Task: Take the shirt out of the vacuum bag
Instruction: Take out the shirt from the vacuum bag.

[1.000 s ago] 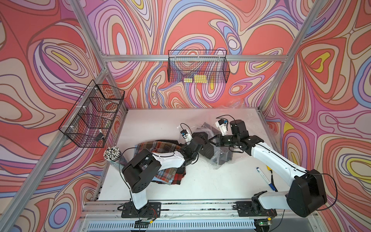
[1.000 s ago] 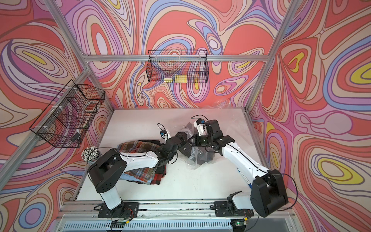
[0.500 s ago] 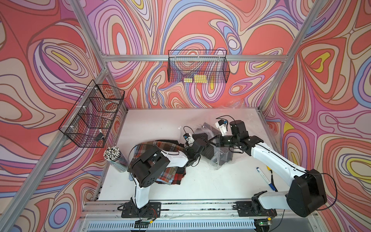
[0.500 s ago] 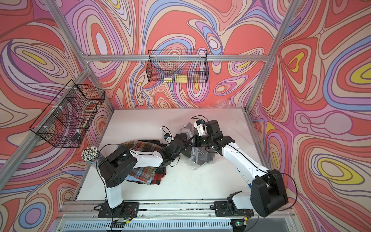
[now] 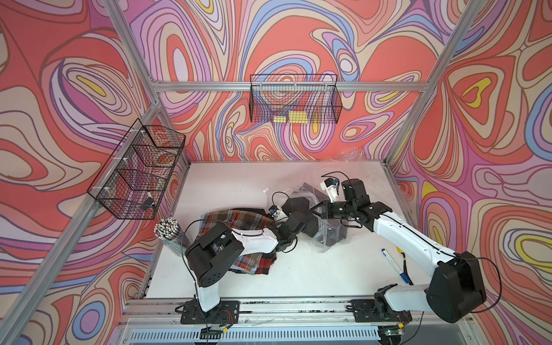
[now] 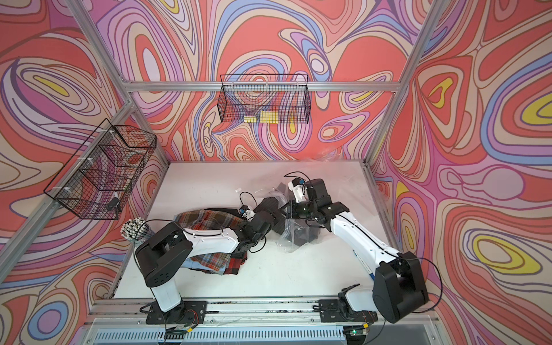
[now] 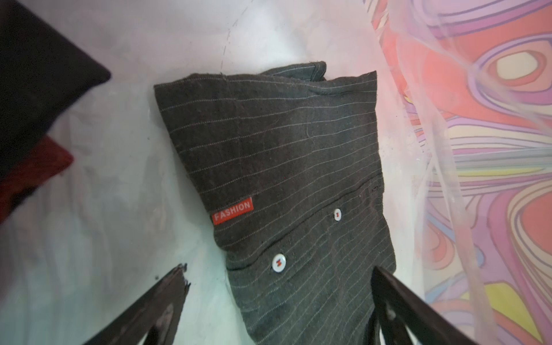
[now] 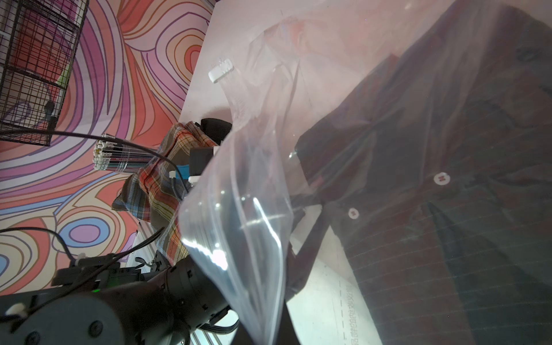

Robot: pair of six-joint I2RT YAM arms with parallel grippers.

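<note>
The vacuum bag, clear and crinkled, lies about midway across the bench, a little nearer the right edge than the left. The shirt is inside it: dark cloth with thin pale stripes, white buttons and a red label reading FASHION, folded and seen through the film in both top views.

The right gripper is pressed together on the bag's plastic near the mouth, holding a flap of it up off the bench. The left gripper reaches into the open mouth with its jaws spread wide, one finger on each side of the shirt's buttoned front. It is not closed on the cloth; whether a finger touches it I cannot tell.

A pile of plaid clothes lies just left of the bag, partly under the left arm. A cup of sticks stands at the left edge, a pen lies near the right edge, and the bag's small white zip slider sits at the left end of its mouth strip.
</note>
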